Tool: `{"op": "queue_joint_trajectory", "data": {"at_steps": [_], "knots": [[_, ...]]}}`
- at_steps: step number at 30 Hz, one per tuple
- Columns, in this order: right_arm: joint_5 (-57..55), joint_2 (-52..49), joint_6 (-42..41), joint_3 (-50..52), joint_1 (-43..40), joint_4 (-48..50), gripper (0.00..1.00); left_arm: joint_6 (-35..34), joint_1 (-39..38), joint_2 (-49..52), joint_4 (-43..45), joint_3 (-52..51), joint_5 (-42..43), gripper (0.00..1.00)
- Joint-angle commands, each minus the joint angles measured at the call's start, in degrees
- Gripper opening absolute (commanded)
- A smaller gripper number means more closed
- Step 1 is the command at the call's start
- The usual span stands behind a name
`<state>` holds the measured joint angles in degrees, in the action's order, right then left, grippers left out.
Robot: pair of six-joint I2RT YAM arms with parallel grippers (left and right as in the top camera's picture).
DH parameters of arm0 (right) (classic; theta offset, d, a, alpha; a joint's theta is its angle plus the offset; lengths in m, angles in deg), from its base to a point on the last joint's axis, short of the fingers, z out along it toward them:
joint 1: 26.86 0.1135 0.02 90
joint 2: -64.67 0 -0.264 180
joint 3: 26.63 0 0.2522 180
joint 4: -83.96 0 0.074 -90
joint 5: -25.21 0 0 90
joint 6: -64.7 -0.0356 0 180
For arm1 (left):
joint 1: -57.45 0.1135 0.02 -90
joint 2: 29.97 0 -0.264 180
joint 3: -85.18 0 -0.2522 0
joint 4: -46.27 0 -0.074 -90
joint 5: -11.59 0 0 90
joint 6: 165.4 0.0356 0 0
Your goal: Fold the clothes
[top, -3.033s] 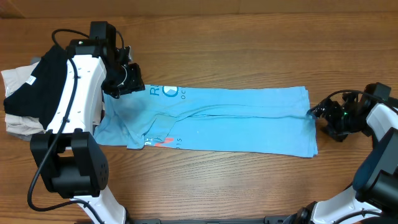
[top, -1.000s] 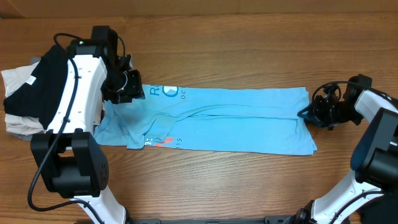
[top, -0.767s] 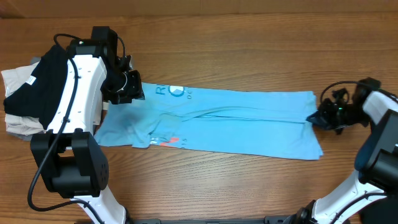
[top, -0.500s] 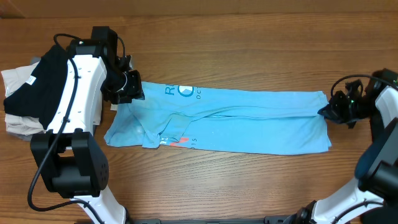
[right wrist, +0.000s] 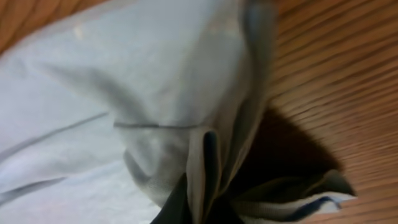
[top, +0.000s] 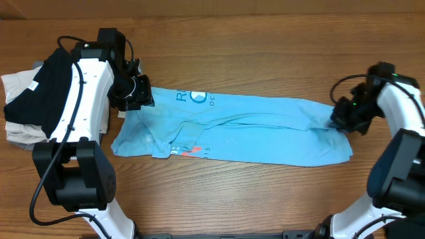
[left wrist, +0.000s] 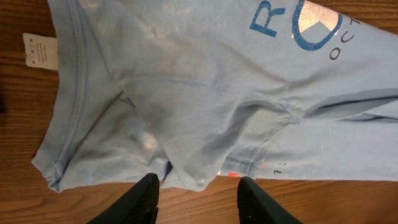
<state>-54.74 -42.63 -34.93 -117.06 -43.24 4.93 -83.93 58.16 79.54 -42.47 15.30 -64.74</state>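
Observation:
The clothes in play are a sky-blue T-shirt point(top: 252, 136), folded into a long strip across the table, with white and blue lettering point(top: 196, 98) and a red-orange mark point(top: 192, 150) near its left end. My left gripper point(top: 138, 99) hovers open above the collar end; in the left wrist view its fingers point(left wrist: 146, 199) frame bare wood just past the T-shirt point(left wrist: 205, 93). My right gripper point(top: 337, 119) is shut on the T-shirt's right hem, and bunched fabric point(right wrist: 205, 168) is pinched between its jaws.
A pile of other garments, black point(top: 40, 86) over white and grey point(top: 20, 129), sits at the table's left edge behind my left arm. A small white label point(left wrist: 40, 48) sticks out by the collar. Bare wood table point(top: 265, 53) lies beyond and in front of the T-shirt.
My right gripper shut on the hem and dragged the whole T-shirt rightward, then came back left, bunching that end. The left gripper stayed put and open.

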Motion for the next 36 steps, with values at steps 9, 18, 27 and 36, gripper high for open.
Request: {"op": "queue_joint_trajectory", "data": {"at_steps": [9, 18, 27, 36], "knots": [[-5.51, 1.03, -5.77, -0.76, 15.98, 0.55, 0.04, 0.68, -0.42, -0.13, 0.20, 0.17, -0.11, 0.45], [-5.49, 1.03, -9.88, -0.76, 24.63, 2.23, 0.04, 0.68, -0.42, -0.13, 0.20, 0.17, -0.11, 0.45], [-4.81, 1.03, -14.91, -0.76, 32.20, 4.13, 0.04, 0.68, -0.42, -0.13, 0.17, 0.17, -0.11, 0.45], [-2.97, 1.01, -16.17, -0.76, 35.65, 5.03, 0.10, 0.68, -0.42, -0.13, 0.20, 0.17, -0.11, 0.45]]}}
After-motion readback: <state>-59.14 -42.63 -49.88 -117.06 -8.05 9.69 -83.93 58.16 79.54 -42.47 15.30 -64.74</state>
